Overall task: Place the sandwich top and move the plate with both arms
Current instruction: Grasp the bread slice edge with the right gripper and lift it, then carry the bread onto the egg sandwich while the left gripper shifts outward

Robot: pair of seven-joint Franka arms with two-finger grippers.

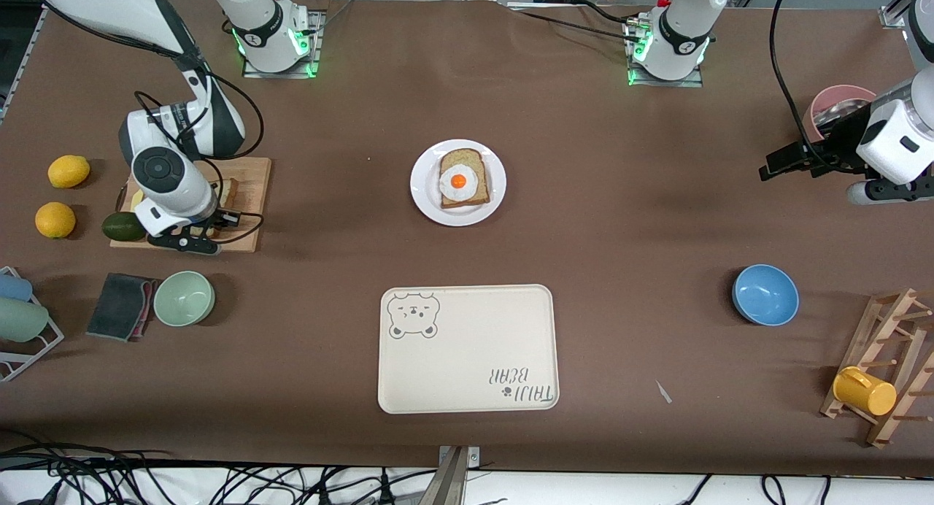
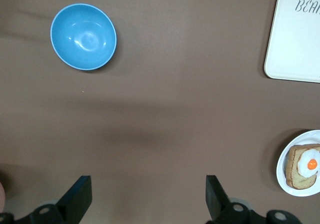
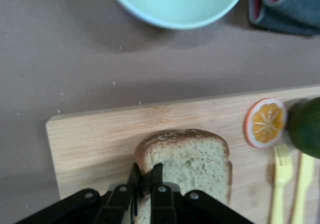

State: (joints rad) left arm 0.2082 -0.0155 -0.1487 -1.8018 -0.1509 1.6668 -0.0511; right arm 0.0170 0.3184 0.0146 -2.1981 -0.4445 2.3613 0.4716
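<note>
A brown mat covers the whole table (image 1: 627,220), and black cables lie along its edge nearest the front camera. At the right arm's end of the table a wooden cutting board (image 3: 100,139) carries the sandwich top (image 3: 192,159), together with a half orange (image 3: 265,123), a yellow fork (image 3: 281,184) and part of an avocado (image 3: 305,126). The right gripper (image 3: 145,181) is low over this board with its fingers pinched together on the crust edge of the sandwich top; the slice seems to be tilted up from the wood, though the wrist hides most of it in the front view. A pale green bowl (image 1: 184,298) and a folded grey cloth (image 1: 120,306) lie nearer the front camera than the board.

The plate (image 1: 423,191) stands at the middle of the table (it carries a bread slice with a fried egg (image 1: 462,178)), and the cream tray (image 1: 467,348) lies nearer the front camera than it.

The left gripper (image 2: 147,196) hangs over bare mat at the left arm's end of the table, fingers wide apart and holding nothing, with a blue bowl (image 1: 765,294) near.
</note>
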